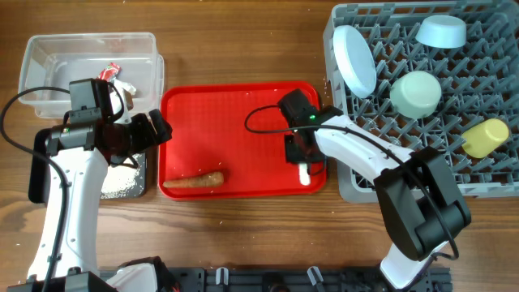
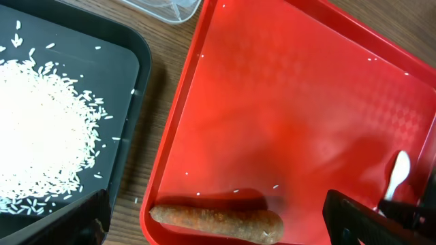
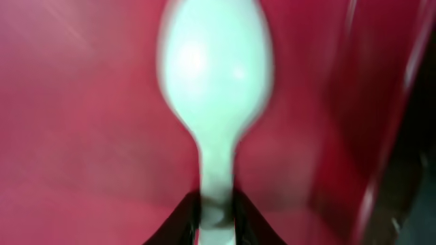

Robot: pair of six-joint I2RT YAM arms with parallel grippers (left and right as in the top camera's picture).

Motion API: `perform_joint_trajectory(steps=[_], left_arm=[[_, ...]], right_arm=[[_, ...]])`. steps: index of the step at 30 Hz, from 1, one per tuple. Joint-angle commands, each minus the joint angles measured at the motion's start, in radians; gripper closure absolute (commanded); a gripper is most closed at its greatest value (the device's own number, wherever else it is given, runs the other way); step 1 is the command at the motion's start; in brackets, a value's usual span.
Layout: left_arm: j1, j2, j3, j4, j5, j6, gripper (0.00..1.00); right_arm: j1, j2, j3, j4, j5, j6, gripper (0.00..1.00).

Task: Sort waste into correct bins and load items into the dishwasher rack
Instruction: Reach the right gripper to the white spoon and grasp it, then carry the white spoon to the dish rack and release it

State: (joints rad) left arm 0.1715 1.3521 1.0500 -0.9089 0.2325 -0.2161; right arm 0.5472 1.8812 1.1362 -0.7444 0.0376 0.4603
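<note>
The spoon [image 1: 303,174] lies at the lower right of the red tray [image 1: 235,122], close to its right rim, bowl end toward the top of the overhead frame. Its handle is pinched by the right claw [image 1: 302,159]. In the right wrist view the dark fingers [image 3: 178,218] are seen pressed against either side of the handle at the bottom edge, with the spoon's bowl above them over the red surface. That view is blurred.

The left claw [image 2: 225,218] is held wide open by the middle of the red tray's left rim, gripping nothing. Its two fingers are seen at the bottom corners of the left wrist view. The carrot [image 1: 193,181] lies between them on the tray, along the tray's lower rim.

The black tray [image 1: 144,174] sits just left of the red tray, partly hidden by the left arm, and a heap of rice [image 2: 41,136] is spread in it. A few stray grains are seen on the red tray. The tub [image 1: 49,57] stands at the upper left of the overhead frame, with the wrapper [image 1: 112,75] inside near its right end.

The rack [image 1: 389,138] fills the right side of the frame. In it are seen the plate [image 1: 355,61] standing on edge at upper left, the blue bowl [image 1: 442,32] at the top, the green bowl [image 1: 416,92] mouth down near the middle, and the cup [image 1: 485,137] on its side at the right.
</note>
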Motion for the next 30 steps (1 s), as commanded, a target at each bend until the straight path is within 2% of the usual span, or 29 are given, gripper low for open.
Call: perform_joint_trajectory(steps=[1,4,9,14,18,25,30], left_arm=[[0.004,0.004,0.010,0.002,0.002,-0.009,0.00],[0.004,0.004,0.010,0.002,0.002,-0.009,0.00],[0.004,0.004,0.010,0.002,0.002,-0.009,0.00],[0.004,0.004,0.010,0.002,0.002,-0.009,0.00],[0.004,0.004,0.010,0.002,0.002,-0.009,0.00],[0.005,0.004,0.010,0.002,0.002,-0.009,0.00],[0.005,0.004,0.010,0.002,0.002,-0.009,0.00]], right_arm=[[0.002,0.045,-0.024,-0.066,-0.009,0.010,0.75],[0.002,0.045,-0.024,-0.076,-0.009,0.010,0.75],[0.002,0.045,-0.024,-0.079,-0.010,0.011,0.84],[0.002,0.036,-0.024,-0.081,-0.009,0.011,0.86],[0.002,-0.050,-0.023,-0.081,-0.009,0.003,0.87],[-0.002,-0.283,-0.001,-0.114,0.022,-0.094,0.86],[-0.093,-0.413,0.002,-0.189,0.135,-0.097,0.86]])
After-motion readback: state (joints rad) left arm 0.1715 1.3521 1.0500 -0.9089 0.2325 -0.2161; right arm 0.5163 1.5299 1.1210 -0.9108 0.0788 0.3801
